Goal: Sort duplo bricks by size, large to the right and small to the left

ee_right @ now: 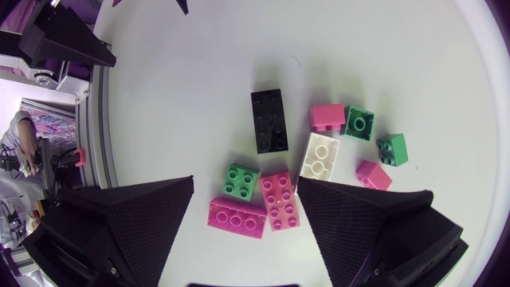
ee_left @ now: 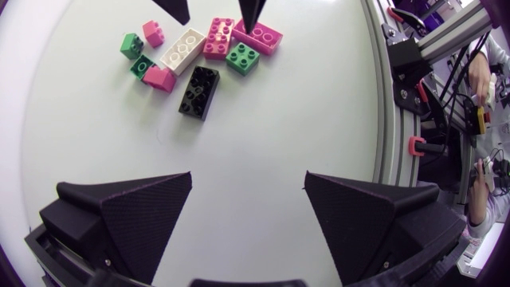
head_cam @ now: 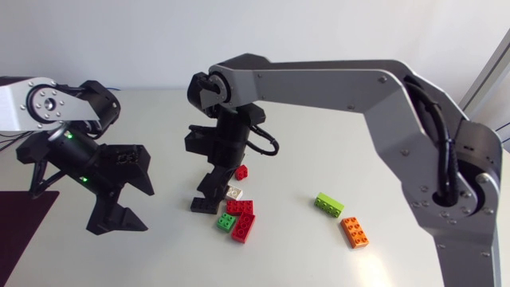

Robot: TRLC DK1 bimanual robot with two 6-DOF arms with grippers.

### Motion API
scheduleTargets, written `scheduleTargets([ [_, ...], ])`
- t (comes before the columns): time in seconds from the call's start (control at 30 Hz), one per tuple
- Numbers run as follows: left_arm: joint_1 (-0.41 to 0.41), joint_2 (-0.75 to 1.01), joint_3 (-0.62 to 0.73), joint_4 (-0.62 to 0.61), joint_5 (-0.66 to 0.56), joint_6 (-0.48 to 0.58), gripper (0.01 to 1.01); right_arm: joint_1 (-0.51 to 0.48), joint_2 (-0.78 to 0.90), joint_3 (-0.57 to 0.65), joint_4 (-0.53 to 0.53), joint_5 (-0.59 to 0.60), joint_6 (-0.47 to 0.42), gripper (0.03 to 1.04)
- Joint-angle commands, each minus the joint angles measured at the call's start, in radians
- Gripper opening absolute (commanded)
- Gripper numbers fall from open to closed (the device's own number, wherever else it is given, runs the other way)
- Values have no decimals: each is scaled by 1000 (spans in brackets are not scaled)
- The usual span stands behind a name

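Bricks at centre of table (head_cam: pixel 167 259), right gripper (ee_right: pixel 245 191) over them.
Fingers of right gripper spread wide, nothing held; below the gap lie two red long bricks (head_cam: pixel 243 227) and a green small brick (ee_right: pixel 240 180), black long brick (ee_right: pixel 269 119) just ahead, white brick (ee_right: pixel 321 155) beside. At left, left gripper (ee_left: pixel 249 179) wide open, empty, well apart from them. Lime brick (head_cam: pixel 328 205) and orange brick (head_cam: pixel 355 232) near each other at right, apart from the rest.

Black brick (ee_right: pixel 269 119), white brick (ee_right: pixel 320 156), orange brick (head_cam: pixel 355 232), lime-green brick (head_cam: pixel 328 205); red brick (head_cam: pixel 244 228), pale table (head_cam: pixel 279 259)
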Motion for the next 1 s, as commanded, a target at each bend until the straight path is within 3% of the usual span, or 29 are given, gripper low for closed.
scheduleTargets([
  [0.0,-44,49,-33,20,18,-8,985,-41,-97,-45,-28,-2,-13,938],
  [0.2,-158,229,-9,181,26,-73,985,-169,-254,-180,-33,-5,-15,938],
  [0.33,-211,331,59,212,26,-88,985,-225,-350,-313,4,-5,-19,938],
  [0.67,-222,443,238,235,24,-96,985,-261,-412,-396,16,-7,-22,938],
  [0.97,-214,522,240,235,18,-90,985,-262,-419,-450,56,-17,-24,938],
])
